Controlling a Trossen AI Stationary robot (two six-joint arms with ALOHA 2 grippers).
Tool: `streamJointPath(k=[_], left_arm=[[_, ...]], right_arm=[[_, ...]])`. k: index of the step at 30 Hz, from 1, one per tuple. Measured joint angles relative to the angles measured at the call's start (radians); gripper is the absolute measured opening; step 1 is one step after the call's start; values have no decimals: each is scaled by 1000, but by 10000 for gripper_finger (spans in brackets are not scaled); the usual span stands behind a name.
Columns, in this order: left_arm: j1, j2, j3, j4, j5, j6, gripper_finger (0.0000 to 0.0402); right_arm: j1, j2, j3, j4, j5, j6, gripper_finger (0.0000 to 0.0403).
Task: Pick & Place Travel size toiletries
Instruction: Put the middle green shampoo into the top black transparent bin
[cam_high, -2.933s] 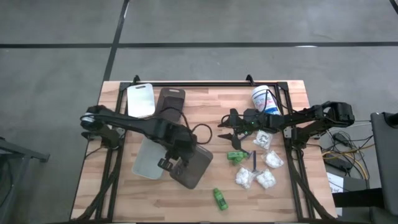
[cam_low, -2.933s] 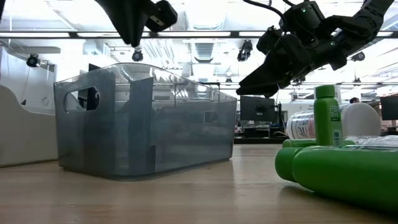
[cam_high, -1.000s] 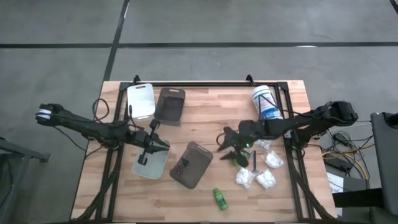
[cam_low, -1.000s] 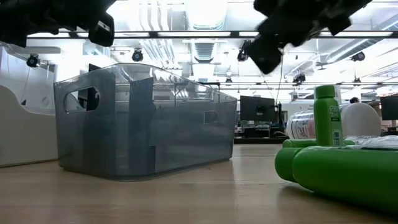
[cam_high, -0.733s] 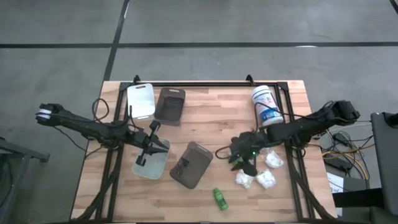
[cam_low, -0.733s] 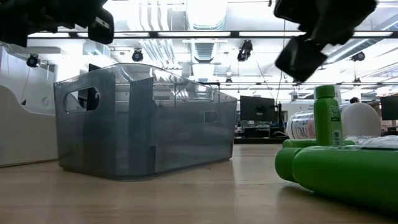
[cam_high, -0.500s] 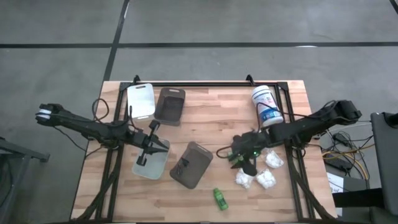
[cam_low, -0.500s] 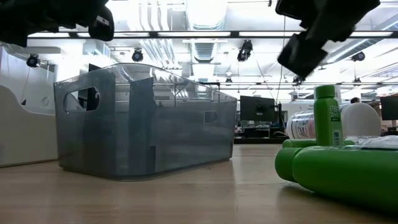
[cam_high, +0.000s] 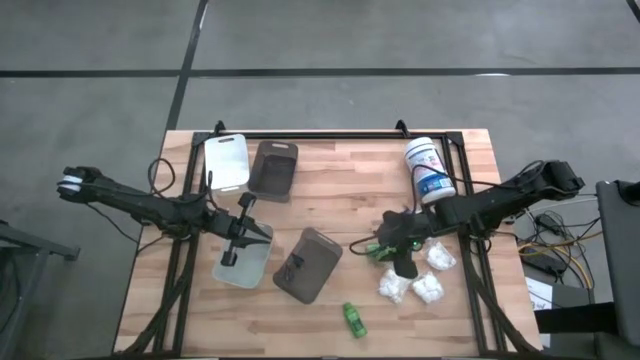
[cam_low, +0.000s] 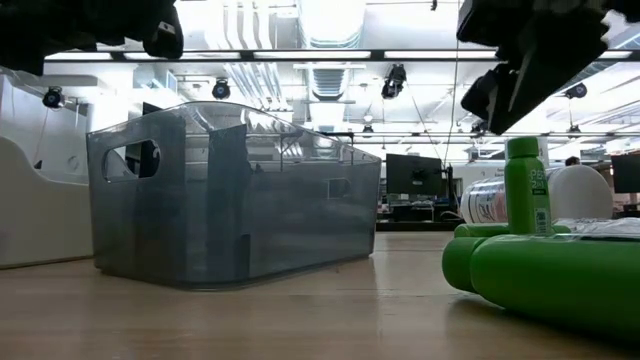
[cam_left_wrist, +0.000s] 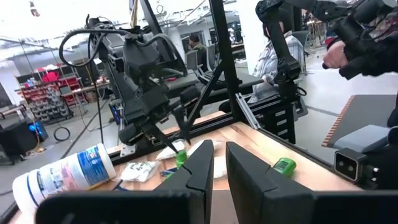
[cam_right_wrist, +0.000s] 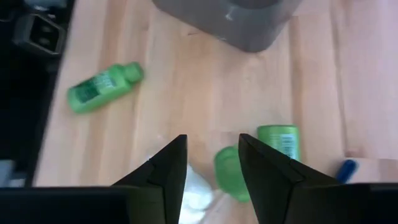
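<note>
Green bottle (cam_right_wrist: 231, 180) stands between right gripper's (cam_right_wrist: 211, 163) parted fingers.

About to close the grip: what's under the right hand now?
Under the right hand, one green bottle stands and another lies on the table, with a white packet alongside. The fingers cover whatever lies nearer.

This is a robotics lab or workshop in an open industrial hall. The wooden table (cam_high: 330, 200) stands on a grey concrete floor (cam_high: 100, 60) marked with dark lines. Beyond it run ceiling light strips (cam_low: 320, 55), exposed ducts and ceiling-mounted cameras (cam_low: 397, 77). Monitors (cam_low: 414, 175) sit at far desks, red storage racks (cam_left_wrist: 34, 93) line one wall, and a seated person (cam_left_wrist: 273, 53) works nearby.
</note>
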Motion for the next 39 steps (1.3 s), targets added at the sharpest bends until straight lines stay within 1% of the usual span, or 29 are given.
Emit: streamJointPath(k=[2, 5, 8, 13, 16, 20, 25, 28, 31, 39], left_arm=[[0, 0, 0, 0, 0, 13, 48], [0, 0, 0, 0, 0, 11, 48], [0, 0, 0, -3, -1, 9, 48], [0, 0, 0, -4, -2, 9, 48], [0, 0, 0, -4, -3, 8, 48], [0, 0, 0, -4, -4, 8, 48], [0, 0, 0, -3, -4, 7, 48], [0, 0, 0, -3, -4, -7, 48], [0, 0, 0, -4, -4, -36, 48], [0, 0, 0, -7, -4, -42, 48]], right_arm=[[-1, 5, -1, -4, 22, -1, 131], [0, 6, -5, -4, 21, 1, 128], [0, 6, -6, -2, 17, 34, 139], [0, 6, -6, 6, 20, 43, 186], [0, 6, -7, 6, 60, 42, 222], [0, 6, -8, 5, 70, -33, 265], [0, 6, -8, 3, 70, -110, 293], [0, 6, -9, -7, 69, -150, 300], [0, 6, -11, -11, 70, -153, 302], [0, 6, -21, -81, 68, -145, 276]])
